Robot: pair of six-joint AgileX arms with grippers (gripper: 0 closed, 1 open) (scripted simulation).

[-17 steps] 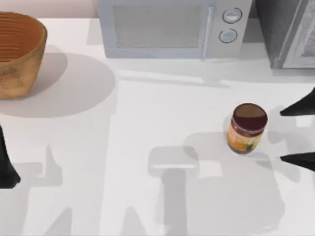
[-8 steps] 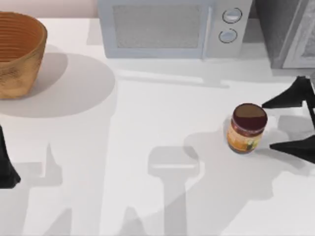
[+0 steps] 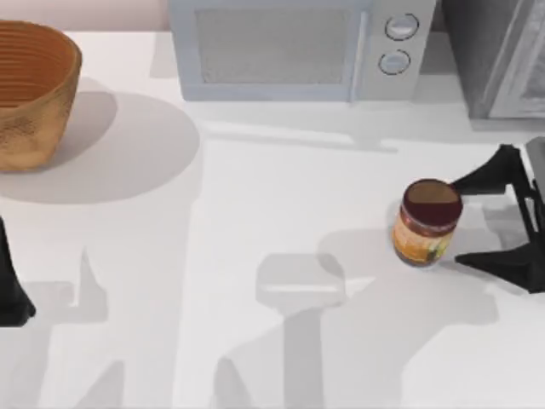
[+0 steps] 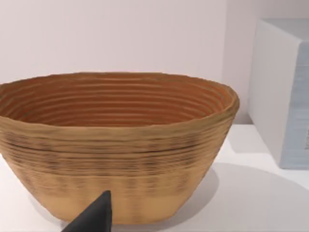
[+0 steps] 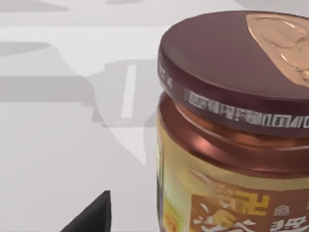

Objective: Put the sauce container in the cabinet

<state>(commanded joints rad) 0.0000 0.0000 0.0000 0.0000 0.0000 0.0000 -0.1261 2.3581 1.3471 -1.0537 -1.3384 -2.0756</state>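
The sauce container (image 3: 427, 222) is a small jar with a maroon lid and orange-yellow label, standing upright on the white table at the right. The right wrist view looks at the sauce container (image 5: 231, 135) from very close. My right gripper (image 3: 456, 221) is open just right of the jar, its two black fingers spread, one toward the table's far side and one toward its near side, not touching it. The grey speckled cabinet (image 3: 498, 55) stands at the back right corner. My left gripper (image 3: 13, 294) is parked at the left edge.
A white microwave (image 3: 298, 47) with two round knobs stands at the back centre, left of the cabinet. A woven basket (image 3: 34, 89) stands at the back left, and the left wrist view faces the basket (image 4: 116, 145) closely.
My right gripper has moved left from the right edge toward the jar, its fingers still spread. The jar and the left arm have not moved.
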